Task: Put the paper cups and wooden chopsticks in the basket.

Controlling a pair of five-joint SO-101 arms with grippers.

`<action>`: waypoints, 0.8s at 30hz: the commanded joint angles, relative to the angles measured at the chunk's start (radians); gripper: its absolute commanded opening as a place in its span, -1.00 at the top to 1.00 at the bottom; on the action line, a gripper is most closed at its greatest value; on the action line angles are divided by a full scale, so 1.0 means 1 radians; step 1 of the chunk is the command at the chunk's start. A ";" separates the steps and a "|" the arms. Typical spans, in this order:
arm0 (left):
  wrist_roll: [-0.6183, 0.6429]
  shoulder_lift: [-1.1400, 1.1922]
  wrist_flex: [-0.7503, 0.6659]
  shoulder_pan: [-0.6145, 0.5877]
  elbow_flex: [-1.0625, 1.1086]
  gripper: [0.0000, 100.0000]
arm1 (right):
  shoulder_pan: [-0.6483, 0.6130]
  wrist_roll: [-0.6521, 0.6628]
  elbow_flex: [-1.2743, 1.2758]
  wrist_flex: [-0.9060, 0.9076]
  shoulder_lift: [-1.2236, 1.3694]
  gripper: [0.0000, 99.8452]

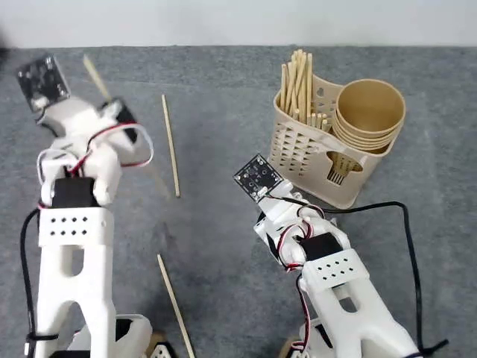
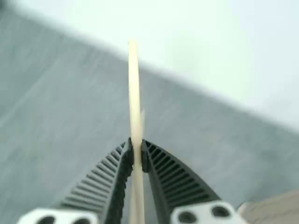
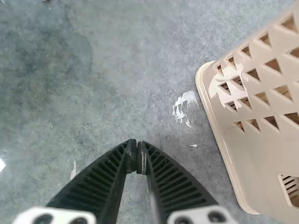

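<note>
Clamped on a held chopstick [image 2: 134,93] with the left gripper [image 2: 136,156], ribbed fingers [image 2: 112,182] pressed against both its sides. Long axis running straight out past the fingertips, free end aimed away from the wrist toward the pale back wall [image 2: 210,42]; lower end passing back between the fingers.

Closed on nothing with the right gripper [image 3: 137,156], tips touching, pointed down at the grey tabletop [image 3: 93,70]. Just beside it and slightly ahead: the tan basket [image 3: 252,140], its wall cut with triangular holes. Inside the basket, beyond this gripper: stacked paper cups [image 1: 369,112], mouths up, and bundled chopsticks [image 1: 298,82] standing nearly upright, fanned a little at the top.

Flat on the tabletop between the two grippers, nearer the left one: a far loose chopstick [image 1: 171,145], long axis roughly front to back. Behind both grippers, toward the arm bases: a near loose chopstick [image 1: 175,306], also lying flat, slanted slightly from that same line.
</note>
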 commanded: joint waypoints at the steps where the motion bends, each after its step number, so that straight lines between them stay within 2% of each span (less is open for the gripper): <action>1: 0.012 -0.012 -0.132 0.083 -0.119 0.97 | -0.001 0.011 -0.005 -0.018 -0.030 0.97; 8: -0.003 0.015 -0.505 0.261 -0.137 0.97 | -0.001 0.011 -0.005 -0.019 -0.027 0.97; 13: -0.101 0.144 -0.717 0.367 -0.179 0.97 | -0.001 0.011 -0.005 -0.019 -0.024 0.97; 16: -0.144 0.239 -0.743 0.402 -0.251 0.97 | -0.001 0.011 -0.005 -0.019 -0.024 0.97; 24: -0.146 0.431 -0.741 0.446 -0.449 0.97 | -0.002 0.011 -0.005 -0.019 -0.024 0.97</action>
